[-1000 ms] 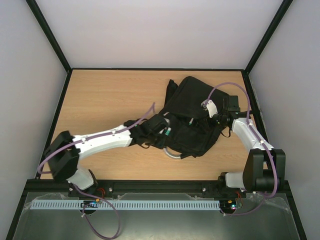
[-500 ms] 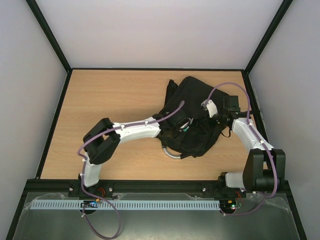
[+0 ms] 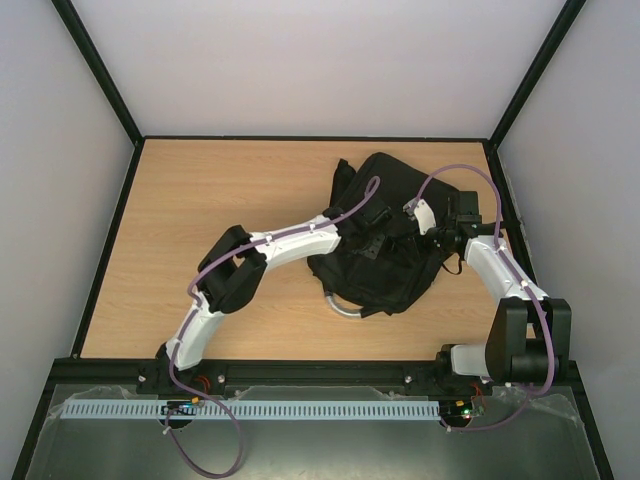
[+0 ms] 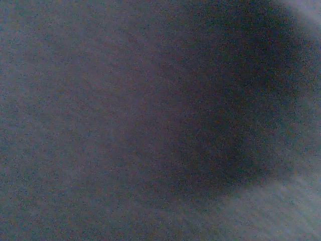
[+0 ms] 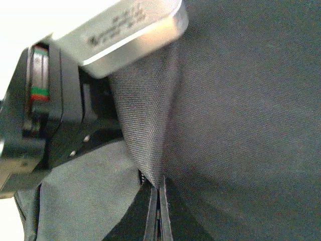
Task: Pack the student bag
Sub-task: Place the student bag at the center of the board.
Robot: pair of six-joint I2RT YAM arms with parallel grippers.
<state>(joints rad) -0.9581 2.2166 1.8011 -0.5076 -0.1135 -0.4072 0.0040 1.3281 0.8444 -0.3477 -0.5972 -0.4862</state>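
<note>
While the wooden table point(image 3: 200, 200) filled the middle of the overhead frame, the student bag point(image 3: 385, 195) was seen lying on it right of centre, crumpled, black and by far the biggest thing there; the left arm point(image 3: 290, 240) was stretched from the lower left up to the bag's middle, and the right arm point(image 3: 500, 275) was bent in from the lower right to the bag's right edge. The step in hand was judged to be the loading of the bag; its mouth was being held up by one claw while the other was thrust into it. The right gripper point(image 5: 156, 211) was clenched on a fold of the bag's woven fabric, which was drawn up taut at the centre of the right wrist frame. The left gripper point(image 3: 372, 238) was sunk black against black at the opening; only dark blur was given by its wrist view, so it could not be told whether it was released or clenched, nor whether anything was carried. The next move was judged to call for a deep, unhurried placement and a clean exit through the mouth without the fabric being snagged, the right-hand pinch being maintained throughout. Counted: one table; one bag; two arms; two grippers; one silvery loop handle point(image 3: 345, 308) at the bag's lower edge.
</note>
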